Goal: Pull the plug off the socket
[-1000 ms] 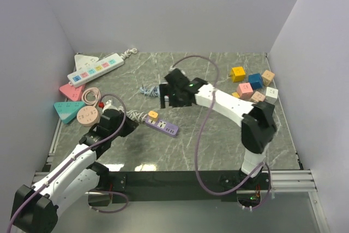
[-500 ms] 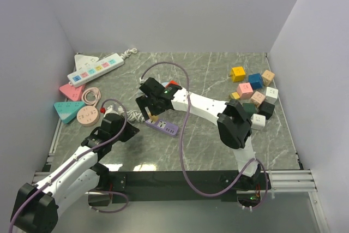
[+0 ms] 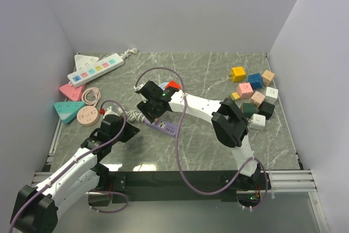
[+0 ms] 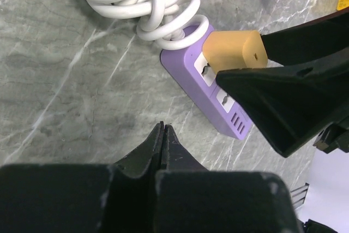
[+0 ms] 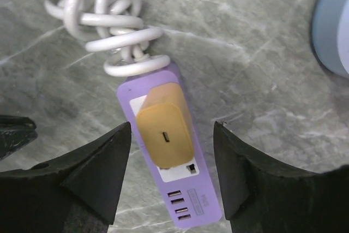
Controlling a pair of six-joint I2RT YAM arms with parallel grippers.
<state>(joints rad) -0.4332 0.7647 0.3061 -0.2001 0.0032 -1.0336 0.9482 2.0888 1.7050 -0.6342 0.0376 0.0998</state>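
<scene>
My right gripper (image 5: pixel 172 135) has its fingers (image 5: pixel 103 167) spread wide, one on each side of the orange plug (image 5: pixel 163 135). The right wrist view shows a gap of bare strip and marble on both sides, so nothing is clamped yet. A second ago this arm was held high and back over the middle of the table. Half a second ago it had swung across to the strip, and now it has dropped down so the plug sits squarely between the jaws. I take that to mean the approach is finished and the next step is to close on the plug, then pull upward. The plug is still fully seated in the socket (image 5: pixel 188 208), the short lilac strip lying flat on the grey marbled table (image 3: pixel 218 151), near the front left of centre. Its knotted white cord (image 5: pixel 103 20) is bunched at the far end. My left gripper (image 4: pixel 162 133) is pinched shut on nothing and has crept a little closer. It points at the marble just beside the strip's long edge, well placed to pin it down. There is small print beside the USB ports, but it is too fine to read, and I see no brand mark on the plug.
</scene>
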